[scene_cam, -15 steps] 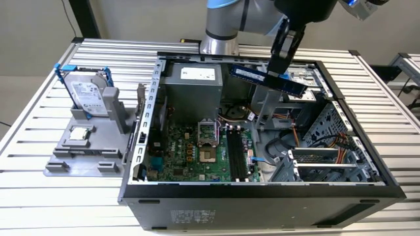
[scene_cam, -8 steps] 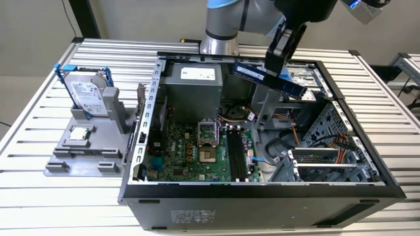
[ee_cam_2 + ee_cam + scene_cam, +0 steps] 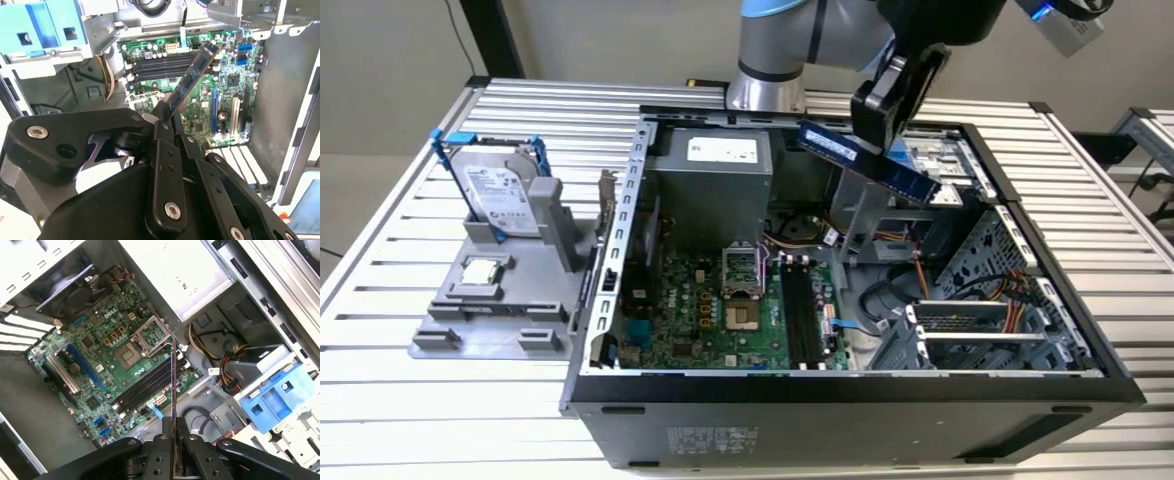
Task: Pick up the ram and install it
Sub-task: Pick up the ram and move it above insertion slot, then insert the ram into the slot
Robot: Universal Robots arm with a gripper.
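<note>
1. The black, jointed claw (image 3: 166,116) is closed on the ram (image 3: 192,75), a long, thin, dark bluish circuit-board stick with a row of small black chips. In both wrist views the stick reaches out past the fingertips, and in the first wrist view the ram (image 3: 174,385) is seen edge-on between the gripper's (image 3: 173,429) fingers.
2. In the exterior view the ram (image 3: 887,168) hangs in the air over the far part of the open black computer case (image 3: 854,388). It is tilted, with its end toward the exterior view's left higher, and it touches nothing but the claw (image 3: 873,135).
3. The black memory slots (image 3: 801,310) lie below the ram on the green motherboard (image 3: 687,300), nearer and toward the exterior view's left. They look empty.
4. I judge that the stick's long axis crosses the slots' line rather than matching it: the slots run near to far, while the stick slants across them.
5. Outside the case, at the exterior view's left, a silver hard drive with blue rails (image 3: 500,190) and a small square silver chip (image 3: 480,270) sit on a grey holder (image 3: 500,310), well apart from the claw.
</note>
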